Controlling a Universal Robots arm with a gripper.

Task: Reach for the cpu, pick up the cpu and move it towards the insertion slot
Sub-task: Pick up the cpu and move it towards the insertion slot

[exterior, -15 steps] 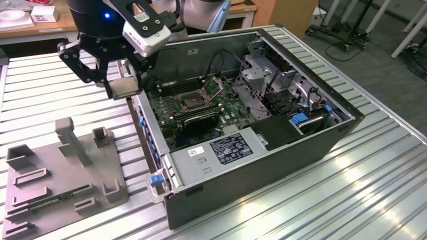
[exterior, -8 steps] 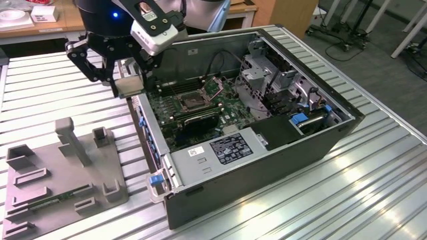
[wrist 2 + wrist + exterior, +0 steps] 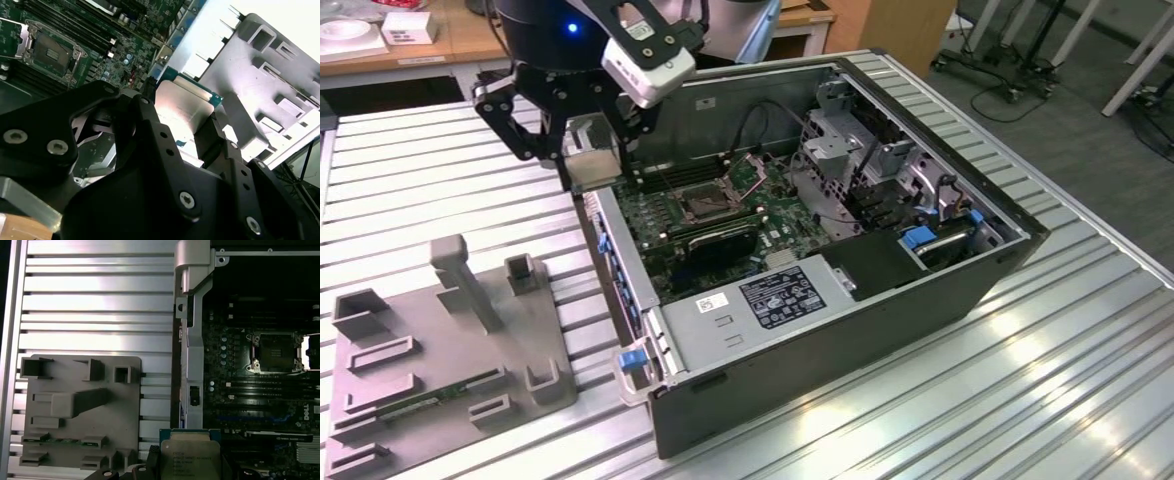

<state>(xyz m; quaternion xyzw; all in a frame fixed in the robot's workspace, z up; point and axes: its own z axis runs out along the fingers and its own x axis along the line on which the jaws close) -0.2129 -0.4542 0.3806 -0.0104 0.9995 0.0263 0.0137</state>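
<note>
While airborne — end effector grips cpu.

In the first wrist view the picture's edge is cutting off the lower part of the cpu. In the second wrist view the gripper is covering much of it. The grey holder tray is running past the exterior view's bottom edge.
</note>
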